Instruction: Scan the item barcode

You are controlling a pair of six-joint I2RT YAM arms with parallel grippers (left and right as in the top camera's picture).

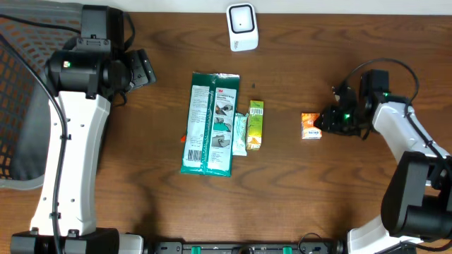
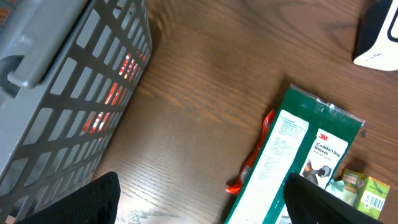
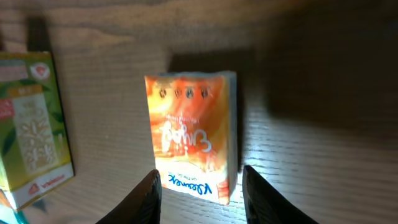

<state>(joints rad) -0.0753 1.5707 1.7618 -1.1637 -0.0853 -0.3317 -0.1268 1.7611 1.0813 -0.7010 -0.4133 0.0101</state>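
One orange pack (image 3: pixel 193 134): small, film-wrapped, lying flat with its printed face up on the table (image 1: pixel 353 42), towards the right side, well apart from the other goods. No barcode shows on the upward face, so it is probably on the underside or an edge.

Handling, as judged: light; soft under pressure; glossy wrap, likely slippery; not fragile, though a hard squeeze would dent it. Best hold: across the narrow width, on the two long side edges, leaving both broad faces free for reading.

Right gripper (image 3: pixel 200 186): jaws partly spread, one finger to each side of the pack's near end. Whether they touch the wrap cannot be told; no firm pinch is evident.

Left gripper (image 2: pixel 205 208): jaws spread wide, holding nothing, above the table between the grey mesh basket (image 2: pixel 62 93) and the 3M glove packet (image 2: pixel 298 155).

Surface: dark wood-grain table, hard and smooth, so the pack may slide if nudged.

Room:
- White scanner (image 1: pixel 241 27): at the far edge, centre, well apart from the pack.
- Glove packet, slim pale-green packet (image 1: pixel 239 134) and green box (image 1: pixel 255 125): side by side mid-table, the slim packet between the other two.
- Basket: at the left edge.
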